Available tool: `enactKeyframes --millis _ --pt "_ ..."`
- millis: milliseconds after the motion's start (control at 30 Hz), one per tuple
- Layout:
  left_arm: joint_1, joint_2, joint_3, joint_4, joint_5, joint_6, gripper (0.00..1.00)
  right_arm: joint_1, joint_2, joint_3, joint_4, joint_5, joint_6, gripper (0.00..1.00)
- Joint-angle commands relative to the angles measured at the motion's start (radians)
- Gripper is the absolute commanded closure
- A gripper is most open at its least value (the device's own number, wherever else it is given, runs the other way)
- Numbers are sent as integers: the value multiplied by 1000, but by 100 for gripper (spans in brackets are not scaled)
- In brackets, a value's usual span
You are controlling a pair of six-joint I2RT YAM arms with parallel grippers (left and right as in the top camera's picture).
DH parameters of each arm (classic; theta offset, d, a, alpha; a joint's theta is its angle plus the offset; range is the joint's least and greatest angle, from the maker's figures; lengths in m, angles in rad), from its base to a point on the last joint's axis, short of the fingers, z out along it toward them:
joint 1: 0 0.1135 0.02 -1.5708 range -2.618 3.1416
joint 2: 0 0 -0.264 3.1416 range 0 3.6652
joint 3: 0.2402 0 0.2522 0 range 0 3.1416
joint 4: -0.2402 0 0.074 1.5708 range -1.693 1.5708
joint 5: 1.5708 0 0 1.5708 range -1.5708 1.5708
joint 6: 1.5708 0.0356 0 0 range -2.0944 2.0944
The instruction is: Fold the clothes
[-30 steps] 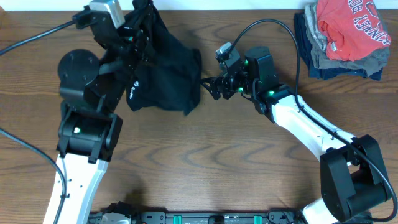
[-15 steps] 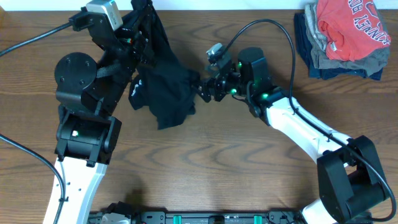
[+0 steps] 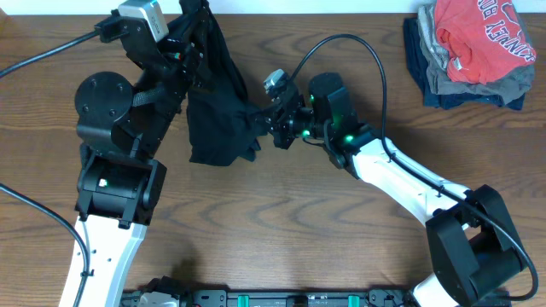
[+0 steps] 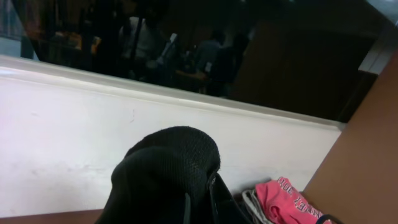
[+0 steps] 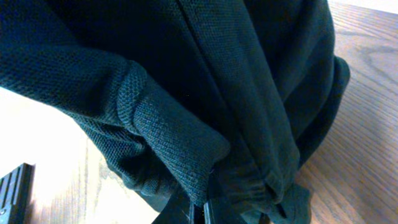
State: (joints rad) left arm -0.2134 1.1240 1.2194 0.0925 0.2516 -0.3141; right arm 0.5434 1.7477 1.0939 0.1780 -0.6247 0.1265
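While the right gripper (image 3: 268, 126) sits mid-table, its fingers are pinched tight on a gathered edge of the black garment (image 3: 217, 128). That garment is bunched in loose folds between the two arms, over the wooden table (image 3: 281, 230). Further back, the left gripper (image 3: 194, 36) is clamped on the garment's top end, cloth draped over its fingers. Far right corner: a pile of clothes (image 3: 473, 60), red shirt on top.
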Motion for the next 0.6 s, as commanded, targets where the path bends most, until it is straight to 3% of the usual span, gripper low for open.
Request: enactKeyframes --millis 0,233,567 --pt "2 -14 9 -8 -66 31 94 -52 -17 23 -31 37 31 99" --pt "2 -9 9 -77 -271 127 94 -203 -102 212 -492 212 13 99" --pt "5 -15 9 -74 -367 308 94 -305 -111 658 -1073 488 -101 99"
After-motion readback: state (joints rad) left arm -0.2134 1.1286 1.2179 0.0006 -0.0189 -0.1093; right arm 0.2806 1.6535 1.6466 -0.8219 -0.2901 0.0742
